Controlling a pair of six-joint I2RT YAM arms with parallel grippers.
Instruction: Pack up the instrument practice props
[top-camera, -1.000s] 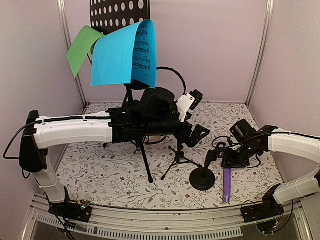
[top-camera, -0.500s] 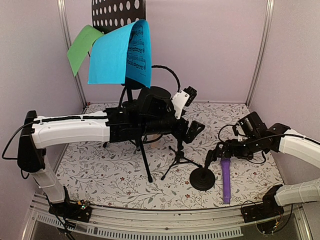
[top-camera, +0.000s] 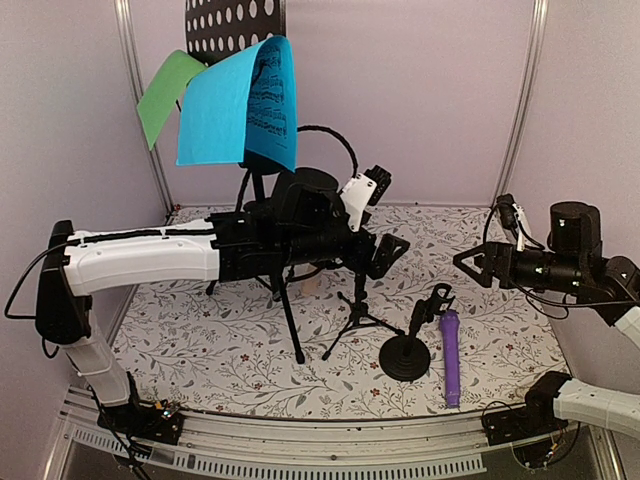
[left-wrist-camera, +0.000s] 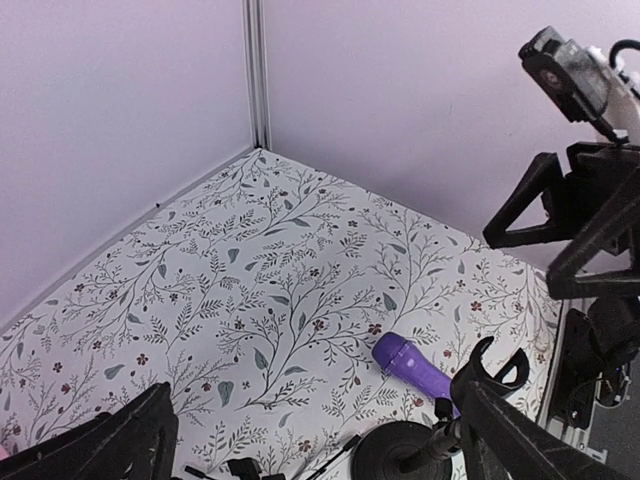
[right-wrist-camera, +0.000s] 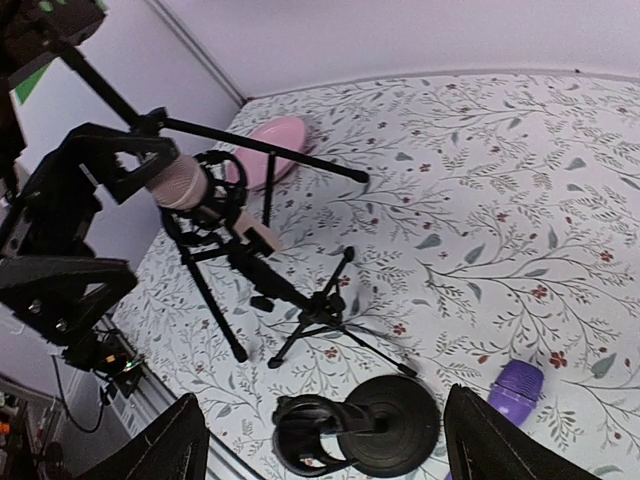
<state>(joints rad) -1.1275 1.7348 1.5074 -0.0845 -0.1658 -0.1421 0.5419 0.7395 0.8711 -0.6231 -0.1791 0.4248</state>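
A purple microphone lies on the floral mat beside a round-base mic support; both also show in the left wrist view, the microphone and the support. A small tripod mic support stands left of them. The black perforated music rack carries a blue paper and a green paper. A beige microphone sits in a clip near the rack's tripod. My left gripper is open and empty above the small tripod. My right gripper is open and empty, raised at the right.
A pink oval object lies on the mat behind the rack's tripod. The rack's tripod legs spread under my left arm. Lilac walls with metal corner posts close in the mat at the back and sides.
My right gripper has risen from just above the purple microphone and pulled back to the right. The microphone stays on the mat. My left arm has shifted slightly.
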